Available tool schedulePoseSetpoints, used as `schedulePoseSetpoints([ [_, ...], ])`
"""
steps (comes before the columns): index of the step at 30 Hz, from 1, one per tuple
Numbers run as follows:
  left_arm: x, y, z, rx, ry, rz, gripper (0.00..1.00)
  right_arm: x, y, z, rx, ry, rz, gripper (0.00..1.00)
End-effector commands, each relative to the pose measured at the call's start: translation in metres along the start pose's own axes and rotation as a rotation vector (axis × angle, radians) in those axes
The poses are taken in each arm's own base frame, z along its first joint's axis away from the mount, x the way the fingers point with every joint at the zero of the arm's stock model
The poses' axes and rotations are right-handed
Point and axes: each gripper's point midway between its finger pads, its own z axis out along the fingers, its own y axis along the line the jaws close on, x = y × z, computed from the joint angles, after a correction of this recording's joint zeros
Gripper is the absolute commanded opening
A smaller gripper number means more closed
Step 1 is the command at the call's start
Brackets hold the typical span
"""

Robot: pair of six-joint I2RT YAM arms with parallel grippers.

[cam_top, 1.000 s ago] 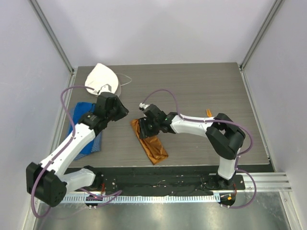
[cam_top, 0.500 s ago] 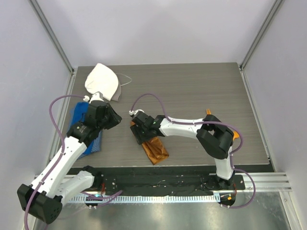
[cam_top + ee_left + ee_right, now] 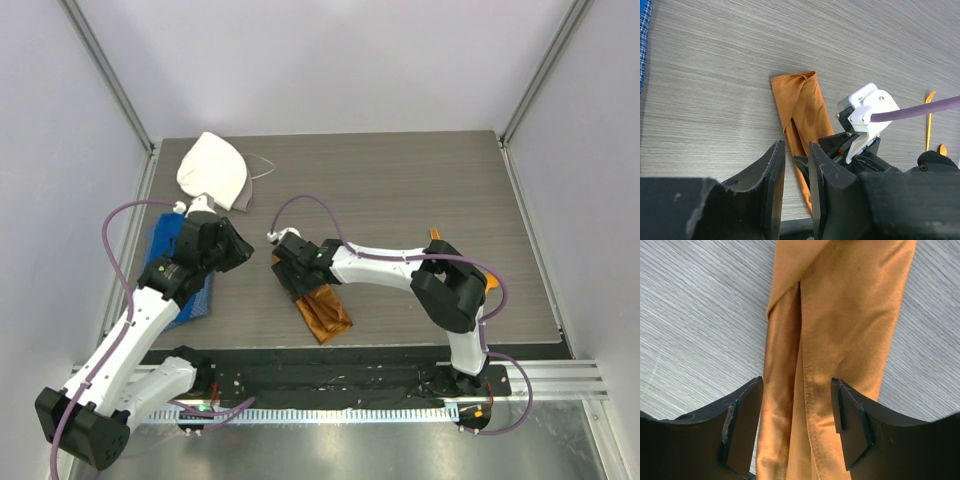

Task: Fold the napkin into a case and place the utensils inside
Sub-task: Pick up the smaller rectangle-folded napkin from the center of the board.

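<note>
The right gripper (image 3: 796, 385) sits over the far end of the case (image 3: 840, 315) (a narrow rust-orange cloth strip), fingers spread wide astride it. Left of the case, the left gripper (image 3: 796, 145) has its fingers barely parted; the utensils (image 3: 928, 120) lie well to its right.

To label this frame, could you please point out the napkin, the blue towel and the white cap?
napkin (image 3: 802, 107), left wrist view, middle of the folded strip
blue towel (image 3: 197, 300), top view, its near corner
white cap (image 3: 215, 172), top view, its middle
</note>
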Motion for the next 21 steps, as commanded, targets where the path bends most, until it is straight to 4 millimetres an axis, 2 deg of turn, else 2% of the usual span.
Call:
schedulePoseSetpoints([
  [1, -0.003, -0.004, -0.005, 0.022, -0.009, -0.008, 0.29, -0.018, 0.004, -0.008, 0.002, -0.041, -0.024, 0.65],
  [8, -0.007, -0.005, -0.009, 0.029, -0.017, -0.013, 0.29, -0.012, 0.017, -0.003, -0.029, -0.023, -0.027, 0.66],
  [15, -0.008, -0.005, -0.011, 0.027, -0.018, -0.013, 0.29, -0.004, 0.018, 0.009, -0.018, -0.002, -0.030, 0.66],
  [19, -0.008, -0.003, -0.012, 0.020, -0.020, -0.010, 0.29, -0.003, 0.018, 0.011, -0.005, -0.002, -0.035, 0.63],
  [21, -0.008, -0.002, -0.012, 0.020, -0.021, -0.011, 0.29, -0.006, 0.022, 0.010, 0.005, -0.013, -0.043, 0.58],
])
